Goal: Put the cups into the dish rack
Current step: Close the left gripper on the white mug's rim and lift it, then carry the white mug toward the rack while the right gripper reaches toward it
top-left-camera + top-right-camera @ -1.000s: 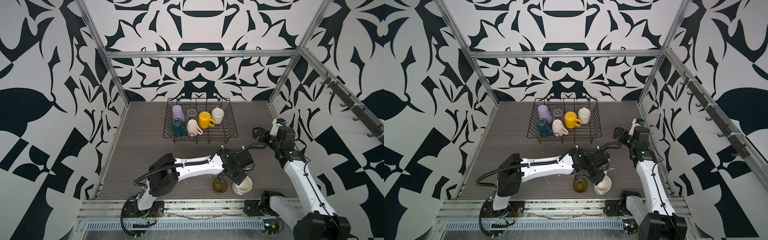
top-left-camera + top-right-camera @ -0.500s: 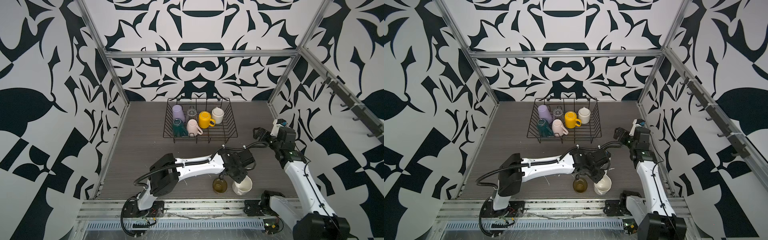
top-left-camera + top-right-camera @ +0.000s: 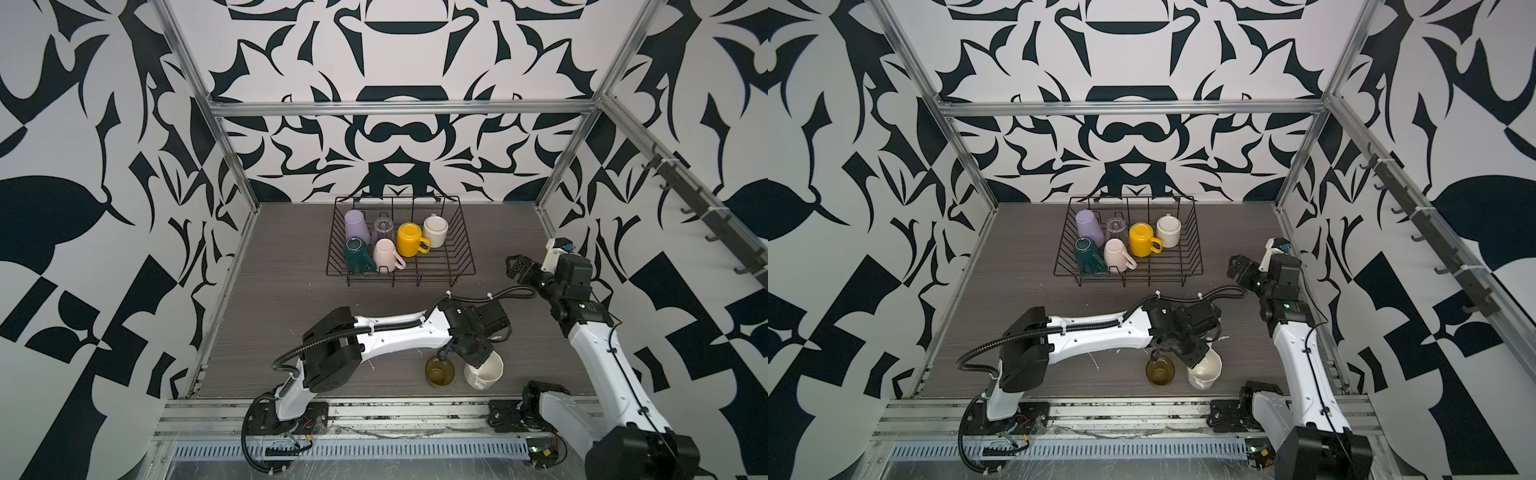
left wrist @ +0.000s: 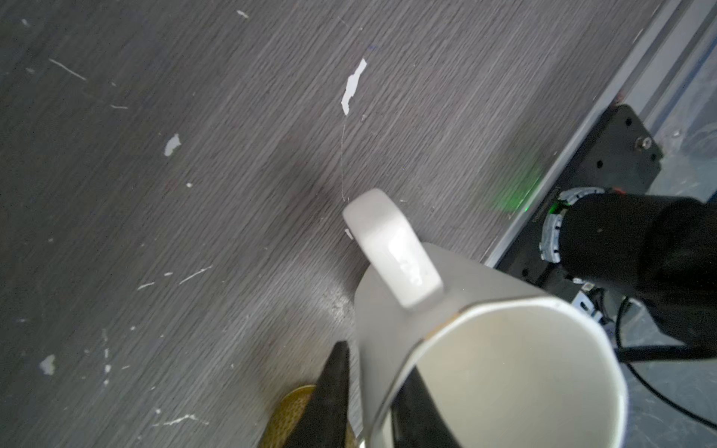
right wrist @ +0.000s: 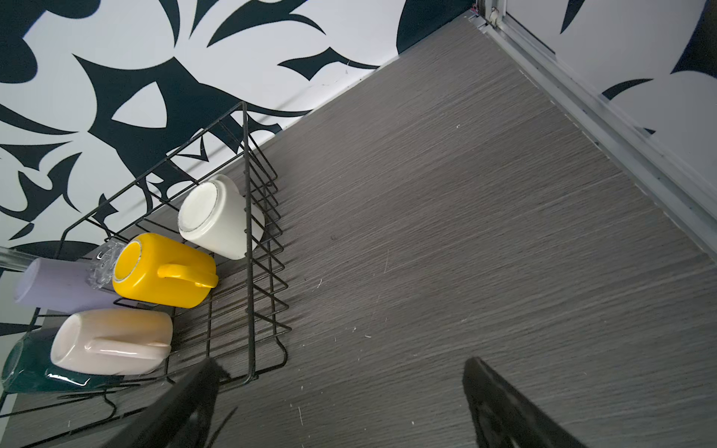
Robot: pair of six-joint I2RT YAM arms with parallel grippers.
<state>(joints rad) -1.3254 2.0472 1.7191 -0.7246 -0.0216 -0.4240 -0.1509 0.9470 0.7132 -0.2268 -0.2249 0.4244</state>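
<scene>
Left claw (image 4: 374,399) clenched on white faceted mug (image 4: 485,368) wall, one finger inside; right claw (image 5: 343,368) released, near dish rack (image 3: 436,271).

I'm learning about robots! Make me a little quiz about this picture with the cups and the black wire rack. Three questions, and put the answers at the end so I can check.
1. How many cups sit inside the dish rack?
2. True or false: the right claw is open and empty.
3. The left claw has one finger inside which cup?
A) olive glass
B) white faceted mug
C) cream mug

Key: 1. six; 2. true; 3. B
</scene>
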